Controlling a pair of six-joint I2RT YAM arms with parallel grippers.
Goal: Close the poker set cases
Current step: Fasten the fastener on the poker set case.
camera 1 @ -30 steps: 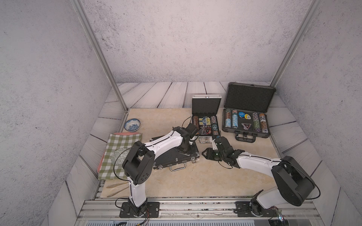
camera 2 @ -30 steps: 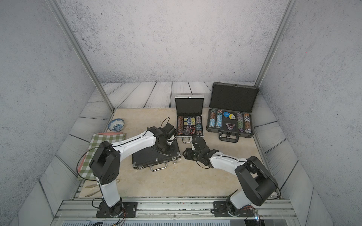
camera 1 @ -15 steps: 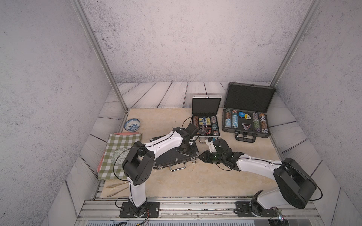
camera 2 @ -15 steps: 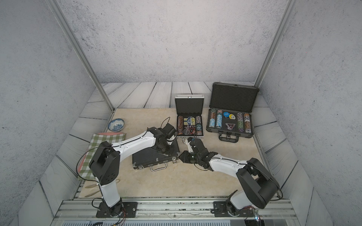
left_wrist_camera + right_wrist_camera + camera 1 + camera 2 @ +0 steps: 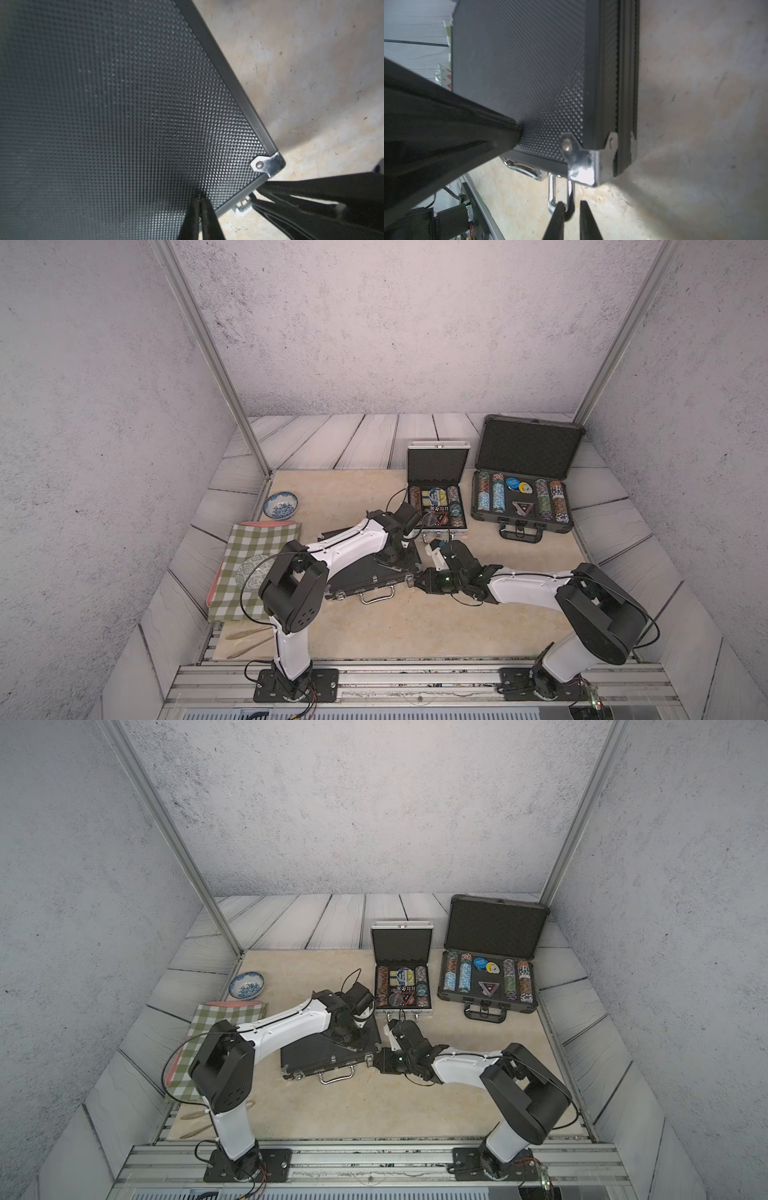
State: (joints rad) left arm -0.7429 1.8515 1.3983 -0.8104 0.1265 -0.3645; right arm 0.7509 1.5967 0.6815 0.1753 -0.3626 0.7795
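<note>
Both arms reaching low and inward, left hand [image 5: 200, 198] fingers together, right hand [image 5: 572, 205] fingers narrowly apart, possibly gripping

Shut flat case [image 5: 361, 580] before small open case [image 5: 437, 466]; large open case [image 5: 528, 448] to its right.

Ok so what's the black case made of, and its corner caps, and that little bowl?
Black case: the lid panel looks like dimple-embossed plastic or coated sheet, matte, going by its even grid of dots; the dark edge rails are possibly metal.
Corner caps: bright chromed metal, with mirror glare and a rivet.
Bowl: probably glazed ceramic, glossy white with a blue pattern.
</note>
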